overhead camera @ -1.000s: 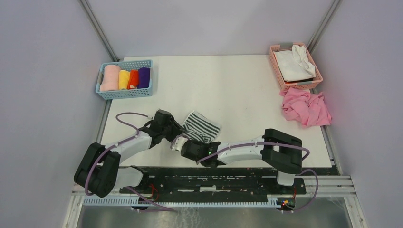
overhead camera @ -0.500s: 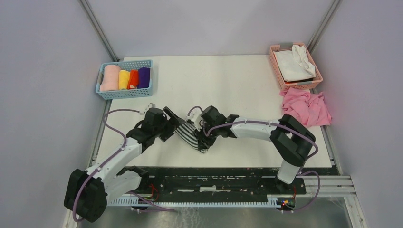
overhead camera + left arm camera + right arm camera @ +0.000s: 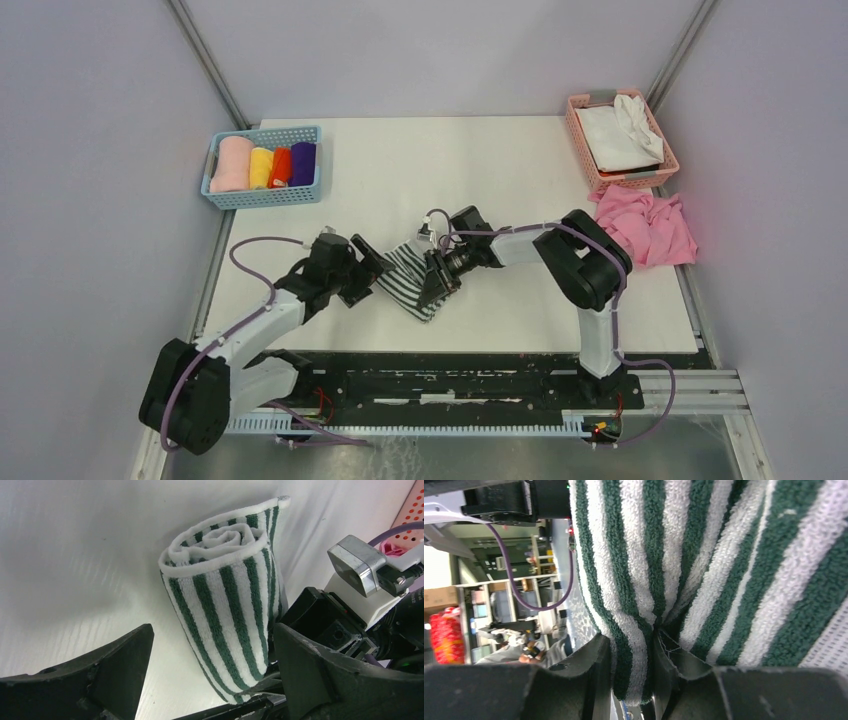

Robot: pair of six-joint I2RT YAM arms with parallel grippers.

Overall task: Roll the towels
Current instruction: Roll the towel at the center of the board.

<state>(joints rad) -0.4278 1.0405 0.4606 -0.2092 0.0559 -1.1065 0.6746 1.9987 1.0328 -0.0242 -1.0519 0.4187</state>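
Bench [image 3: 480, 170] middle and far side open to pass. Striped towel [image 3: 405, 285] sits near-centre. Blue basket [image 3: 265, 196] blocks far-left corner, pink basket [image 3: 625, 181] and pink cloth [image 3: 645, 228] far-right edge.

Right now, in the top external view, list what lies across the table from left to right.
Blue basket with pink roll, yellow roll, orange roll, purple roll → left gripper → green-striped towel → crumpled pink cloth.
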